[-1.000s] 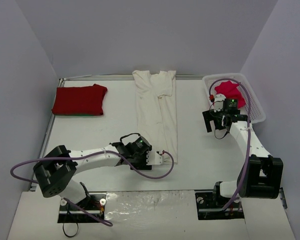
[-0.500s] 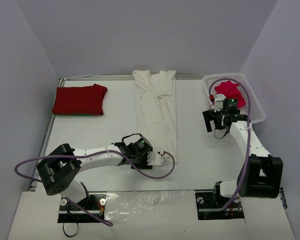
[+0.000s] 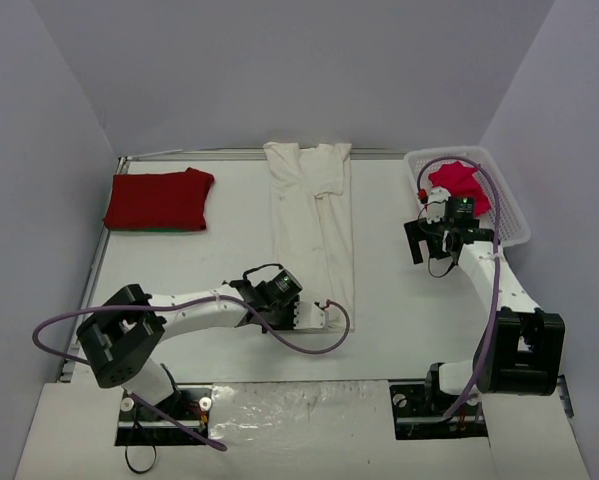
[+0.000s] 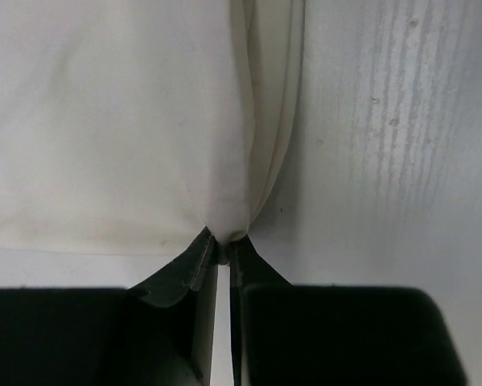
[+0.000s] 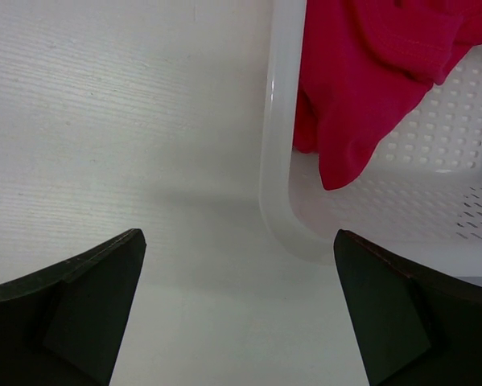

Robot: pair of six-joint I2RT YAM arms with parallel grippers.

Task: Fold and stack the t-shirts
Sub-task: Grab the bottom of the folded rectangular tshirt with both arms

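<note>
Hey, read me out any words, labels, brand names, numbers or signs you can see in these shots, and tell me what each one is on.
None: no readable text in any view.
The cream-white t-shirt, the red t-shirt, the pinkish-red t-shirt and the white basket are plain, with no print or tag showing.
The left arm and right arm show no legible marking.

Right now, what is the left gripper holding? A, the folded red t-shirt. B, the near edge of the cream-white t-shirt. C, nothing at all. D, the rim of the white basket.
B: in the left wrist view the left gripper is shut on the near edge of the cream-white t-shirt, with the cloth puckered between its fingertips.
</note>
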